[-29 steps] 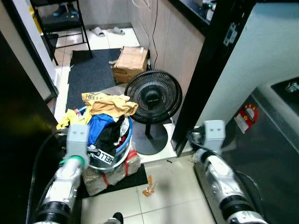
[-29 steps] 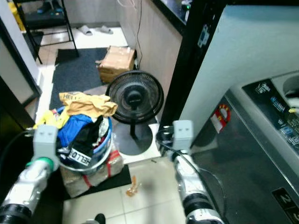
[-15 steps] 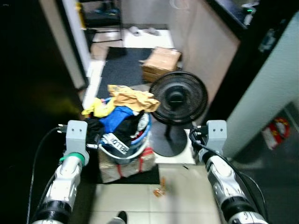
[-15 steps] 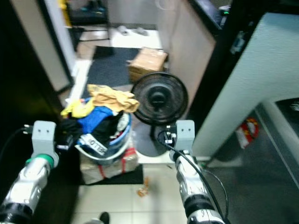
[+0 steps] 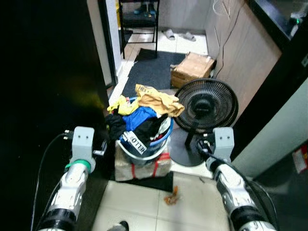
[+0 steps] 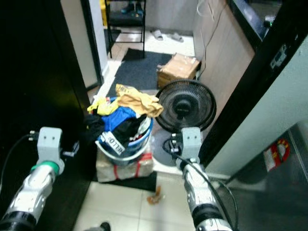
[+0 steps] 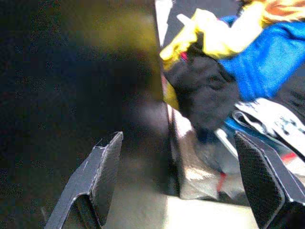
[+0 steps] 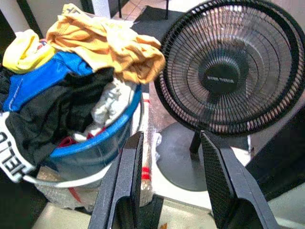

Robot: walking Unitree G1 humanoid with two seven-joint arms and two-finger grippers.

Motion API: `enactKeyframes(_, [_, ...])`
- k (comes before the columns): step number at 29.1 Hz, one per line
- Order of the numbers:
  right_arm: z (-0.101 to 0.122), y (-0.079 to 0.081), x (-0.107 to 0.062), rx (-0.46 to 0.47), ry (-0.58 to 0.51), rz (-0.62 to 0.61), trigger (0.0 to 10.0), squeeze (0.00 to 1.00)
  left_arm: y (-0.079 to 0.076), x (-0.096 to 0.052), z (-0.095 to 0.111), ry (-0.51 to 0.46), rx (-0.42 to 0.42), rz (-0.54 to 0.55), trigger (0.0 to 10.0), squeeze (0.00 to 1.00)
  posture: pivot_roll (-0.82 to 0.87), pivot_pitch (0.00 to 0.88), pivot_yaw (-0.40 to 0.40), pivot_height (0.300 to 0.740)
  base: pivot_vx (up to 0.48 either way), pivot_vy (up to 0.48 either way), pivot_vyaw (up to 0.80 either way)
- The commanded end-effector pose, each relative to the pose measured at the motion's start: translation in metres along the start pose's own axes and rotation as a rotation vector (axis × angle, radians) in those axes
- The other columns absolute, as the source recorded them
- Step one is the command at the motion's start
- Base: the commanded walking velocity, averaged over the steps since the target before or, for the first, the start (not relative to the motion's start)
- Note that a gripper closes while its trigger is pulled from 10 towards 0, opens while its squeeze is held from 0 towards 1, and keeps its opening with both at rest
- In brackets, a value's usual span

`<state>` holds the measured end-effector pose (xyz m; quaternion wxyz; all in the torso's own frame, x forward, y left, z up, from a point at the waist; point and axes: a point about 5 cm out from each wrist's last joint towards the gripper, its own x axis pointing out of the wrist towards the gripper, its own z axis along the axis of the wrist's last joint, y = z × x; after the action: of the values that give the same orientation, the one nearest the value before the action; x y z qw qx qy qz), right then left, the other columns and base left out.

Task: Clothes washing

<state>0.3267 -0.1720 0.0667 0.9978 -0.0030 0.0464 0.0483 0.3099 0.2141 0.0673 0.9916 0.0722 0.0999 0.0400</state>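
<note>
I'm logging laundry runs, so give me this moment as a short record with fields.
laundry: clothes heaped above the rim of a blue basket
basket support: wrapped block on the floor
beside basket: black floor fan
left end effector: open, empty, facing the basket
right end effector: open, empty, facing basket and fan
floor: small orange scrap

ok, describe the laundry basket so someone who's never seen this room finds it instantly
Start at the black floor fan standing by the wood-panelled wall. Just to its left, a round blue basket sits on a wrapped block tied with red tape. It is the one thing heaped with clothes: a mustard-yellow garment on top, blue and black ones beneath.
</note>
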Motion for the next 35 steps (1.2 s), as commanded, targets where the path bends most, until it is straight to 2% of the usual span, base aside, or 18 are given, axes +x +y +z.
enactKeyframes(1, [-0.0051,-0.0004,-0.0028,-0.008,0.014,0.006,10.0,0.00,-0.0038,-0.0010,-0.0054,0.020,0.011,-0.011,10.0,0.00,0.02,0.023,0.000,0.740,0.446,0.000,0.00])
enactKeyframes(20, [-0.0053,-0.0009,-0.0025,-0.020,0.016,0.016,10.0,0.00,-0.0047,-0.0005,-0.0064,0.014,0.004,-0.009,10.0,0.00,0.02,0.026,-0.004,0.740,0.448,0.000,0.00])
enactKeyframes(35, [-0.0048,-0.0014,-0.0022,-0.035,0.015,0.016,10.0,0.00,-0.0046,0.0004,-0.0070,0.022,0.015,-0.009,10.0,0.00,0.02,0.029,-0.004,0.740,0.000,0.000,0.00])
